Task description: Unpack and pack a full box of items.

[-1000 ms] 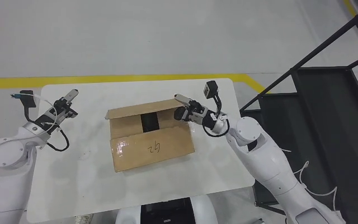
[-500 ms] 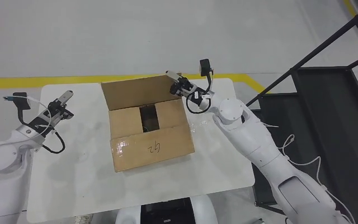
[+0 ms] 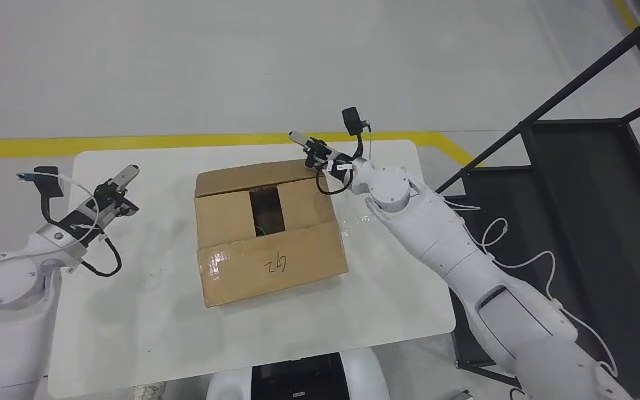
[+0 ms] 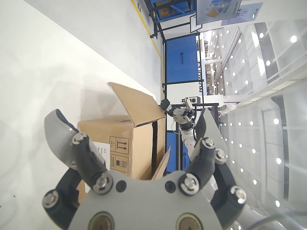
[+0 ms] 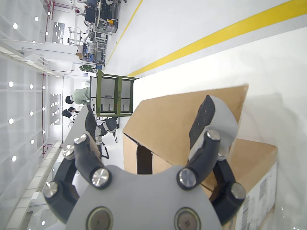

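Note:
A cardboard box (image 3: 270, 262) stands mid-table. Its near flap lies shut, its two side flaps lie inward, and a dark gap (image 3: 265, 210) shows between them; the contents are hidden. The far flap (image 3: 260, 178) is folded outward, sloping down. My right gripper (image 3: 304, 143) is open at that flap's far right corner. In the right wrist view the right gripper (image 5: 148, 118) has the flap (image 5: 172, 116) lying between its spread fingers. My left gripper (image 3: 120, 188) is open with nothing in it over the table's left part, well clear of the box (image 4: 141, 144). From there the left gripper (image 4: 132, 125) faces the box.
The white table (image 3: 150, 310) has bare surface to the left, right and front of the box. A black metal stair frame (image 3: 570, 170) stands off the table's right side. A yellow floor line (image 3: 200, 142) runs behind the table.
The far flap swung up from leaning over the opening, then dropped outward. My right gripper went with it toward the box's far edge. The left gripper shifted only slightly.

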`<state>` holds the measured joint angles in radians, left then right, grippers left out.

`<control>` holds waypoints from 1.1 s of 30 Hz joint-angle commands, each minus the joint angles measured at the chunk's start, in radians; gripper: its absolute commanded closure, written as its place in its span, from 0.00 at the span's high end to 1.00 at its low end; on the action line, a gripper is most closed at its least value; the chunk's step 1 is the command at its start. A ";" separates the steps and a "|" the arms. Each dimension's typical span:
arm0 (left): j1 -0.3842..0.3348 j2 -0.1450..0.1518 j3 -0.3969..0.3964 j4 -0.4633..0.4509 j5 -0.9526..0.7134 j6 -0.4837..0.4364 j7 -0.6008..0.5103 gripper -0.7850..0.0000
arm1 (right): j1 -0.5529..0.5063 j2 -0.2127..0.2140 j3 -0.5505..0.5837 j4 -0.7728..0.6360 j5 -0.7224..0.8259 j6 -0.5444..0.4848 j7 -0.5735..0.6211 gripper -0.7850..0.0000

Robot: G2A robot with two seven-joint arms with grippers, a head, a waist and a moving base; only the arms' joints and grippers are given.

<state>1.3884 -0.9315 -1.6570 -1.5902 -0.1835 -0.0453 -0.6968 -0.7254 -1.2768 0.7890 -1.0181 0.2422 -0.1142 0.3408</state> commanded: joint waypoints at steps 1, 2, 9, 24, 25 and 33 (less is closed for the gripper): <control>-0.001 -0.001 0.003 0.000 -0.001 0.002 -0.002 1.00 | 0.007 -0.008 -0.004 0.018 -0.001 0.006 0.003 1.00; -0.002 -0.001 0.005 0.000 -0.001 0.002 -0.001 1.00 | 0.010 -0.010 -0.005 0.026 -0.004 0.006 0.003 1.00; -0.008 -0.003 0.012 0.003 -0.002 0.006 -0.004 1.00 | 0.022 -0.016 0.038 0.037 0.021 -0.039 0.039 1.00; -0.014 -0.007 0.013 0.015 -0.007 -0.004 0.019 1.00 | -0.290 0.122 0.392 -0.365 0.032 -0.158 0.583 1.00; -0.013 -0.007 0.014 0.016 -0.007 -0.005 0.017 1.00 | -0.324 0.131 0.418 -0.388 0.031 -0.158 0.609 1.00; -0.014 -0.009 0.021 0.014 -0.004 -0.013 0.011 1.00 | -0.504 0.169 0.522 -0.528 -0.018 -0.132 0.683 1.00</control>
<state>1.3742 -0.9400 -1.6366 -1.5762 -0.1884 -0.0581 -0.6860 -1.2156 -1.1101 1.3074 -1.5376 0.2418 -0.2511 1.0302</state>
